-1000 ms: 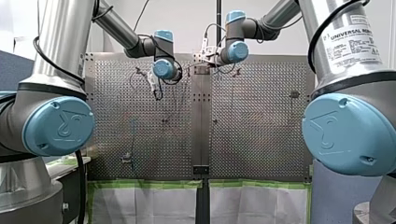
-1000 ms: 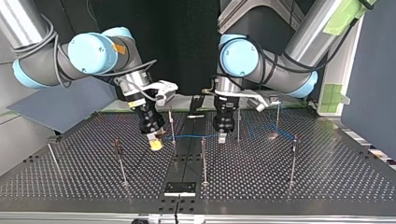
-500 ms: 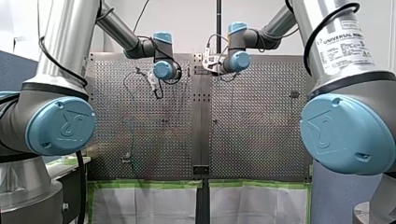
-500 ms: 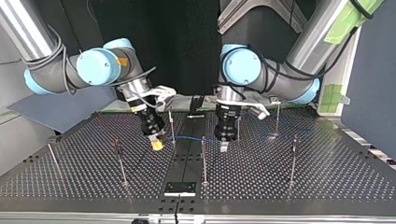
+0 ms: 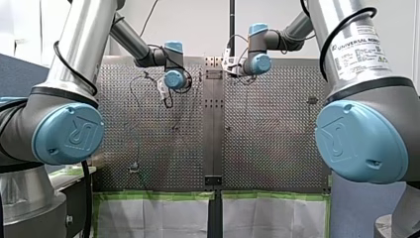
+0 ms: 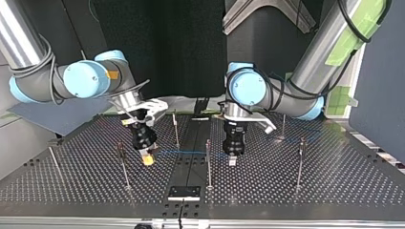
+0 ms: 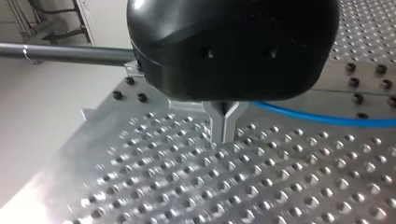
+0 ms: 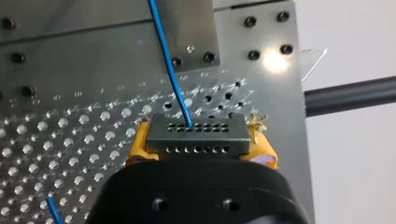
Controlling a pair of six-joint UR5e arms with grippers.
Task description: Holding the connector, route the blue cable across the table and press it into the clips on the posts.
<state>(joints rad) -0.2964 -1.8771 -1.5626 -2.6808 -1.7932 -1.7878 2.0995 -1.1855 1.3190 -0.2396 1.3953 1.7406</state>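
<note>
At the top view's left, my right gripper (image 6: 149, 161) is clamping the connector (image 8: 196, 137). From it the blue cable (image 6: 184, 153) is running rightwards past a post (image 6: 208, 167) to my left gripper (image 6: 232, 162), whose jaws are pressing together.

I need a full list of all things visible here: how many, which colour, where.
Perforated metal table: one, silver-grey, under everything.
Thin metal posts: at least six, grey, upright across the table.
Dark grey rectangular connector: one, held above the table.
Thin blue cable: one, from the connector across the table's middle.
Flat black plate: one, at the table's near edge in the top view.
Green tape: strips, along the table's edge in the front view.
My right gripper: one, black with yellow pads, shut on the connector.
My left gripper: one, black with metal fingers, shut, low over the table.
</note>
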